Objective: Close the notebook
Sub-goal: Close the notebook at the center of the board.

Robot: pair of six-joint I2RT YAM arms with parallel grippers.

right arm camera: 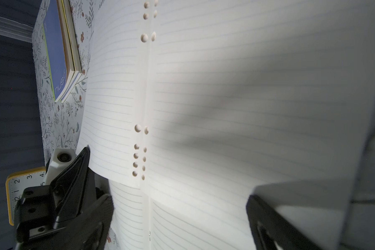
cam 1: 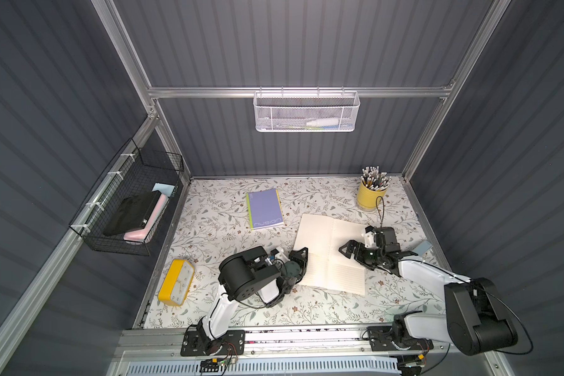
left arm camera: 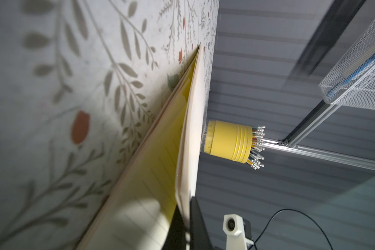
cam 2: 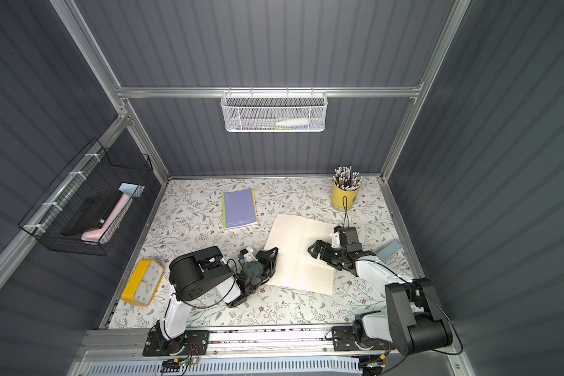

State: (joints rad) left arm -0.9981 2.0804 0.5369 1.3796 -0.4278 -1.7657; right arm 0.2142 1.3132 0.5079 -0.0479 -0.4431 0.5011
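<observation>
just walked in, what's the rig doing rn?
Both arms are at the open notebook on the table. The left gripper is shut on the edge of the pages on its own side, and the left wrist view shows them raised a little off the leaves beneath. The right gripper is open over the opposite page. The notebook lies spread out, not yet folded shut.

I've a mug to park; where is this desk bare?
Bare: the back strip between purple notebook and pencil cup; the front strip between open notebook and rail. Crowded: left claw and right claw at the open notebook.
</observation>
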